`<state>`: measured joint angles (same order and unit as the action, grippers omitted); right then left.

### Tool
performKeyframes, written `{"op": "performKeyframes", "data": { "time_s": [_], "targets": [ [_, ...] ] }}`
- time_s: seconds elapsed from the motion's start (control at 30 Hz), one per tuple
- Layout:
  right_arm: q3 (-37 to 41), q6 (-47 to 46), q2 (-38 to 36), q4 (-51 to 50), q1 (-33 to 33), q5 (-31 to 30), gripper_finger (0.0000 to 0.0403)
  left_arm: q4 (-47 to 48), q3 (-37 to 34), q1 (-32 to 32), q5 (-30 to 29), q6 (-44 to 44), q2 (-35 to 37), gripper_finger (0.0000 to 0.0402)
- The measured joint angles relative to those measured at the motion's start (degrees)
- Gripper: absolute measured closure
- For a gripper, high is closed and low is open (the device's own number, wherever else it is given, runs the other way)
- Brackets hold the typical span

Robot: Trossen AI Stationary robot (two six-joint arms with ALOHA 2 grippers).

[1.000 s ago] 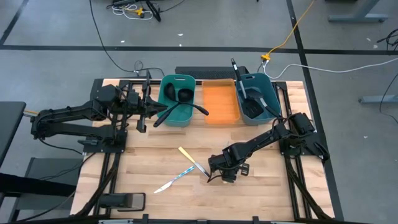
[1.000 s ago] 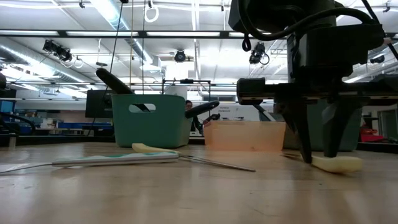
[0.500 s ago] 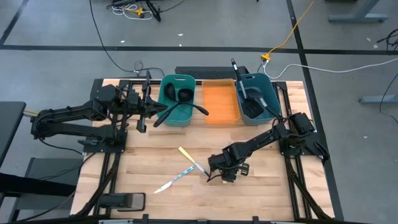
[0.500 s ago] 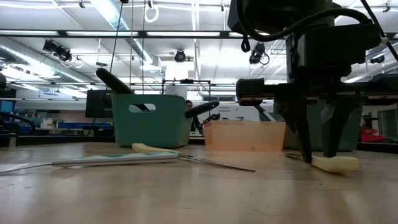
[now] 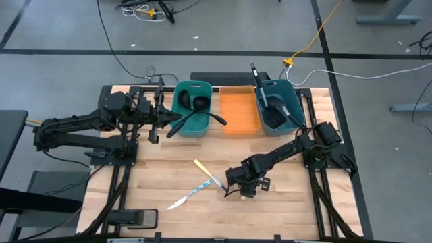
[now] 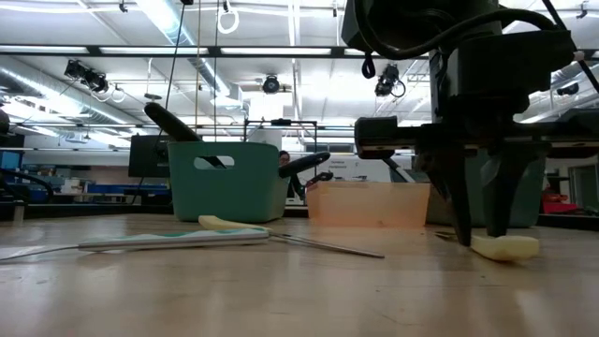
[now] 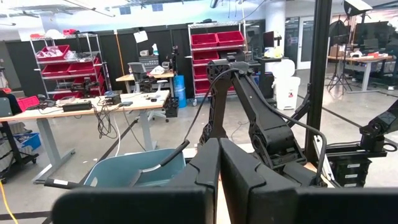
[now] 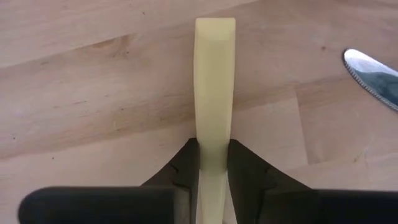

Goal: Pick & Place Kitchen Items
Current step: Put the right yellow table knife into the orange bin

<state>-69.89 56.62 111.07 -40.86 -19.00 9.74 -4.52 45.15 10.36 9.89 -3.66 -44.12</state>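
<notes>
The pale yellow knife handle (image 8: 214, 93) lies flat on the wooden table (image 5: 169, 182), near its front centre, and sits between the two dark fingers (image 8: 249, 171) of the right gripper (image 5: 237, 190), which press against both of its sides: the jaws are clamped on the handle while it rests on the wood. The fingers point straight down, as the low view shows (image 6: 480, 234), an approach suited to a slim utensil that lies flat. Just beside it lie a second yellow-handled knife (image 5: 202, 169) and a light-blue-handled knife (image 5: 191, 194), close together. The two teal bins (image 5: 191, 111) (image 5: 280, 108) at the back edge already hold black utensils (image 5: 196, 120), with the orange tray (image 5: 239, 113) between them. The left gripper (image 5: 156, 121) waits beside the left bin, jaws together and empty.
</notes>
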Motion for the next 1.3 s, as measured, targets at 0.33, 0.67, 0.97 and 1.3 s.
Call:
{"op": "performKeyframes", "data": {
  "time_s": [0.33, 0.67, 0.97, 1.3],
  "targets": [
    [0.0, 0.0, 0.0, -0.1, 0.0, 0.3, 0.0342, 0.0, 0.0, 0.0, 0.0, 0.0, 0.0, 0.0386],
    [0.0, 0.0, 0.0, 0.0, 0.0, 0.4, 0.0342, 0.0, 0.0, 0.0, 0.0, 0.0, 0.0, 0.0386],
    [-0.5, -0.6, -0.2, -0.6, 0.0, 0.4, 0.0342, 0.0, 0.0, 0.0, 0.0, 0.0, 0.0, 0.0386],
    [-6.7, -0.9, -0.3, -2.4, 0.0, 0.3, 0.0342, 0.1, 0.0, 0.0, 0.0, -0.2, 0.0, 0.0386]
  ]
}}
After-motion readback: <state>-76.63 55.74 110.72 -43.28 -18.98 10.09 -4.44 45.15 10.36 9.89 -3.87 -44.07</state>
